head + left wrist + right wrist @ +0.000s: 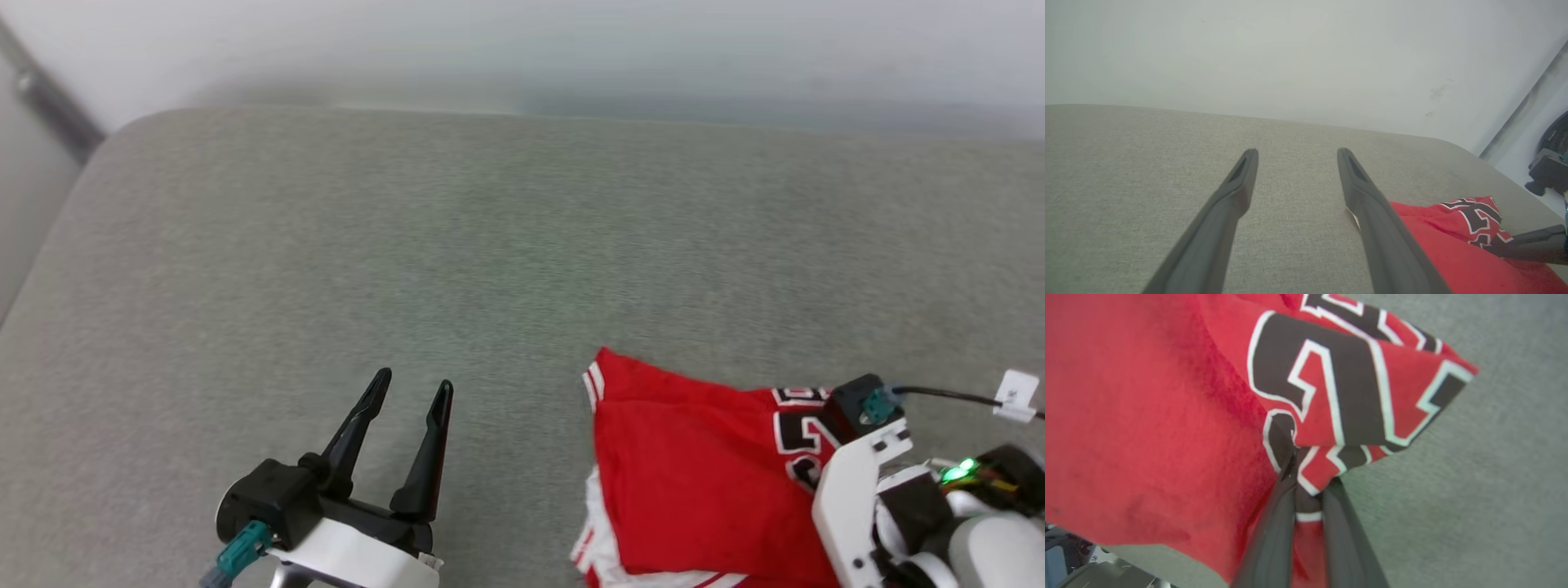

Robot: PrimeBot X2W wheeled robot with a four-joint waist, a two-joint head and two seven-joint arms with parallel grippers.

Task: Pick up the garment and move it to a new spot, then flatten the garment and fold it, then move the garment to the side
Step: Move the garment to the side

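Note:
The garment, a red shirt with white striped trim and black white-outlined print, lies roughly folded at the lower right of a grey fabric surface. My right gripper is shut on a fold of the garment at the printed part, and the cloth bunches between its fingers. In the head view, its white wrist covers the garment's right edge. My left gripper is open and holds nothing, hovering over bare fabric left of the garment. Its wrist view shows the left gripper open and the garment at lower right.
The grey surface ends in a rounded edge at the left and meets a pale wall at the back. A dark cable with a white tag runs off to the right. Wide bare fabric stretches ahead of both grippers.

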